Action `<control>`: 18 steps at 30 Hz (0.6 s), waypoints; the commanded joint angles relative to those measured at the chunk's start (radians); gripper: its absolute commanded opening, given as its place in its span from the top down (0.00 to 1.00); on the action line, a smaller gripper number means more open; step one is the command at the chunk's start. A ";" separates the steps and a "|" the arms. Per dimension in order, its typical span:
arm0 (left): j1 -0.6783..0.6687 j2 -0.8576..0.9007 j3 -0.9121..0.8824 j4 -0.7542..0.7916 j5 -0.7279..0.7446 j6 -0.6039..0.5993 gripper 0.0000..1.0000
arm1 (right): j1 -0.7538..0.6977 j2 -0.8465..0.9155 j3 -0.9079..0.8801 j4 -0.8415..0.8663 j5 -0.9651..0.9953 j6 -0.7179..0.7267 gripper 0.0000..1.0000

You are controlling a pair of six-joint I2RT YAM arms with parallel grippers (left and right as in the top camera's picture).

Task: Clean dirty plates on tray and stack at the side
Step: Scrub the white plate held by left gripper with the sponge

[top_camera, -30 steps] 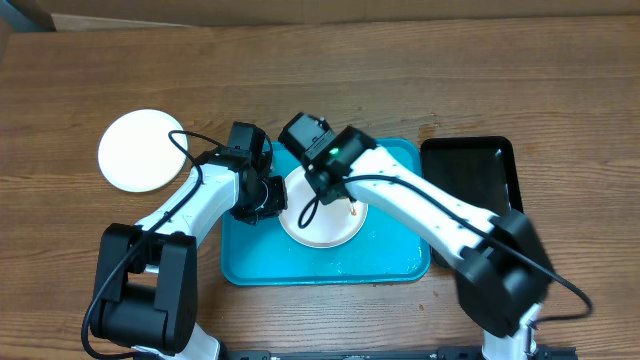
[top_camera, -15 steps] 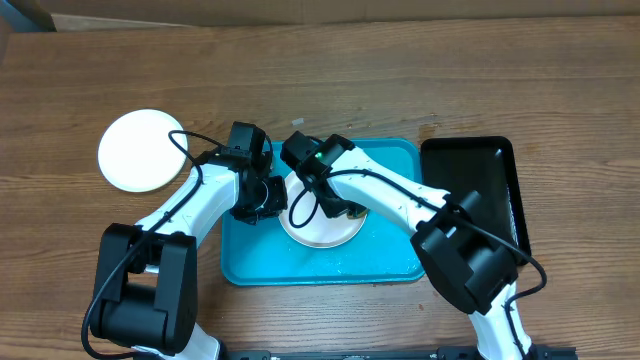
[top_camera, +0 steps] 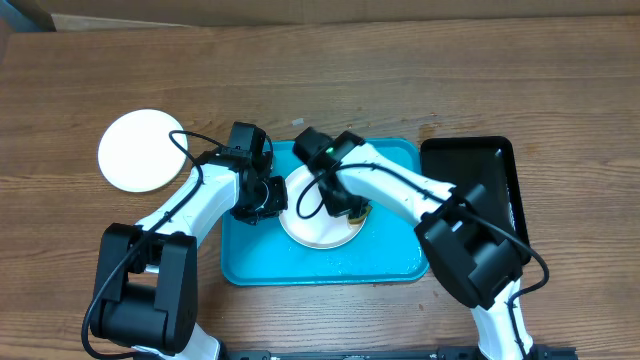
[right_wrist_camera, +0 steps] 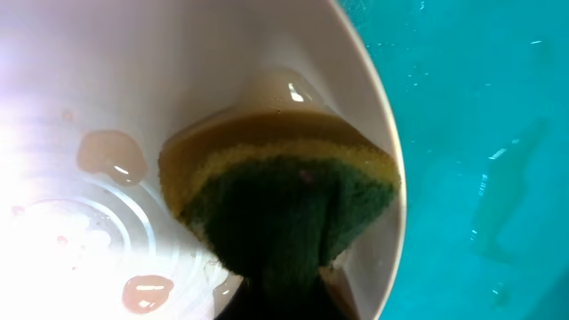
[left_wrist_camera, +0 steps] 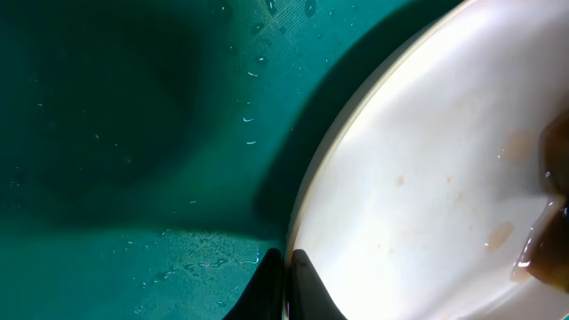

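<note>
A: Where is the plate (top_camera: 312, 228), and what secures it?
B: It lies flat in the tray (top_camera: 390, 262), near the centre. The left gripper (top_camera: 268, 196) is pinched on the plate's left rim; its fingertips (left_wrist_camera: 311, 302) meet on the edge.
A: And the right gripper (top_camera: 352, 208)?
B: It is clenched on a sponge (right_wrist_camera: 284, 191), which is pressed onto the plate's right side, close to the rim. The remaining smears lie from the sponge toward the plate's centre, so the next wipe probably runs that way.
A: Surfaces?
B: Plate: round, shallow, glossy white, wet, with pale brown spots. Sponge: soaked yellow foam with a green scouring layer. Tray: smooth turquoise plastic, beaded with water. A second plate (top_camera: 143, 150) sits on the table (top_camera: 400, 80), well to the left.
</note>
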 commanded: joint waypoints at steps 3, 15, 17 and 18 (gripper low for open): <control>-0.006 -0.005 -0.006 -0.004 0.002 -0.013 0.96 | -0.078 0.021 -0.032 0.026 -0.260 -0.093 0.96; -0.006 -0.005 -0.006 -0.004 0.002 -0.013 0.96 | -0.087 0.021 -0.031 0.136 -0.643 -0.148 0.96; -0.006 -0.005 -0.006 -0.006 0.002 -0.013 0.96 | -0.090 0.018 -0.014 0.148 -0.696 -0.149 0.96; -0.006 -0.005 -0.006 -0.007 0.002 -0.013 0.96 | -0.099 0.018 0.002 0.143 -0.708 -0.149 0.96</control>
